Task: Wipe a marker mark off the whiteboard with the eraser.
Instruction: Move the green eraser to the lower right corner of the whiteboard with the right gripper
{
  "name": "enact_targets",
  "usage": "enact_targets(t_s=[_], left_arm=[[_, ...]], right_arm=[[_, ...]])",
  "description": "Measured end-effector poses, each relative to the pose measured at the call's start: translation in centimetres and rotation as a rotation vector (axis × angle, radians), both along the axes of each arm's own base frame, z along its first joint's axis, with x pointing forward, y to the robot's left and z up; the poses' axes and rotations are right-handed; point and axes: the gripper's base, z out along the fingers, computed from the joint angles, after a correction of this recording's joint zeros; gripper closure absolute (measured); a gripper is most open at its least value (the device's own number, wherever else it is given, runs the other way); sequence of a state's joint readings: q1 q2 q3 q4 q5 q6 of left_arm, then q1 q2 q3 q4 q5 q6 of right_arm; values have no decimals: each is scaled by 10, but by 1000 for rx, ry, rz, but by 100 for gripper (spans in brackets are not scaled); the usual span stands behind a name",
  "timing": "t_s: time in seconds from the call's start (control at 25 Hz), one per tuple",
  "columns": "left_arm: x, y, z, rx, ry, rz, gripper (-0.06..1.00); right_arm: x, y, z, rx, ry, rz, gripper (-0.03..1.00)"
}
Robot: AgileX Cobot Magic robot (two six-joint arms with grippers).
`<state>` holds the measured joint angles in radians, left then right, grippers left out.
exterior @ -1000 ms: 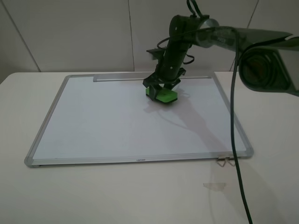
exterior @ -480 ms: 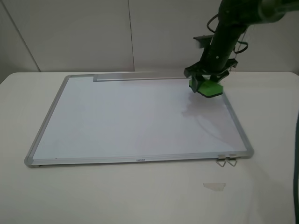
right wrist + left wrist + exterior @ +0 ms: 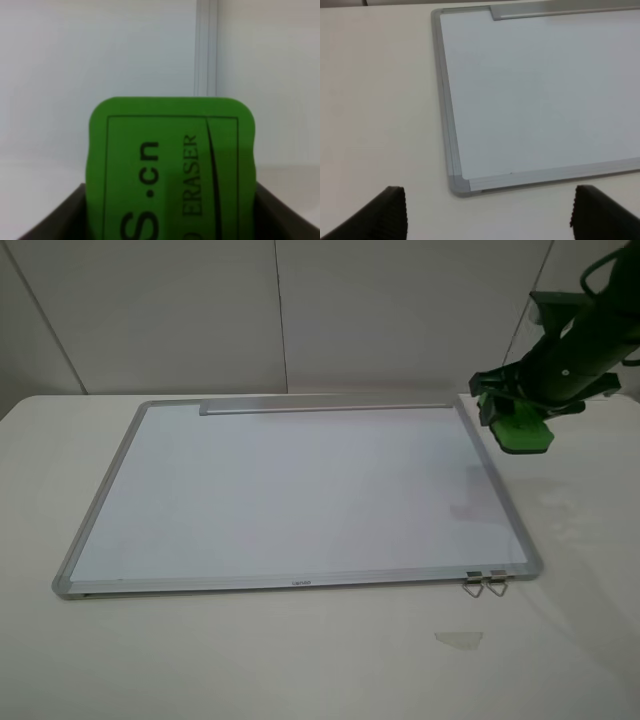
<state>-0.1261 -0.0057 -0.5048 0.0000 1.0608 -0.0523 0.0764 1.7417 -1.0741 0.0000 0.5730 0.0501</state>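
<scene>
the bench runs pale and wide under everything, and the whiteboard lies flat on it, long side across the view, tray strip at the far edge, two clips at the near right corner. no squiggle shows anywhere on the white from up high, and the left wrist view shows none on its corner of the board either, so the marker mark looks gone, or too faint to make out. now the right arm: it's lifted off the board, hanging above the right edge. the right gripper is pinching the eraser, green block clamped between the jaws, lettered face filling the wrist camera. so the board lies to the left of that eraser, and any further pass would mean swinging back in from the right frame. the left gripper sits spread wide, holding nothing, hovering near the board's near left corner, closer to that end but without the tool.
</scene>
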Motion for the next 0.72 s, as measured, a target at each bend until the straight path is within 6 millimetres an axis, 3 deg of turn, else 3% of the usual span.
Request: enact_targets(t_s=[0.12, 0.24, 0.72], left_arm=[[0, 0, 0, 0, 0, 0, 26], [0, 0, 0, 0, 0, 0, 26], [0, 0, 0, -5, 1, -3, 26]], right_arm=[[-19, -1, -26, -1, 31, -2, 38], [-28, 1, -40, 26, -2, -19, 38], [-46, 4, -61, 53, -32, -47, 38]])
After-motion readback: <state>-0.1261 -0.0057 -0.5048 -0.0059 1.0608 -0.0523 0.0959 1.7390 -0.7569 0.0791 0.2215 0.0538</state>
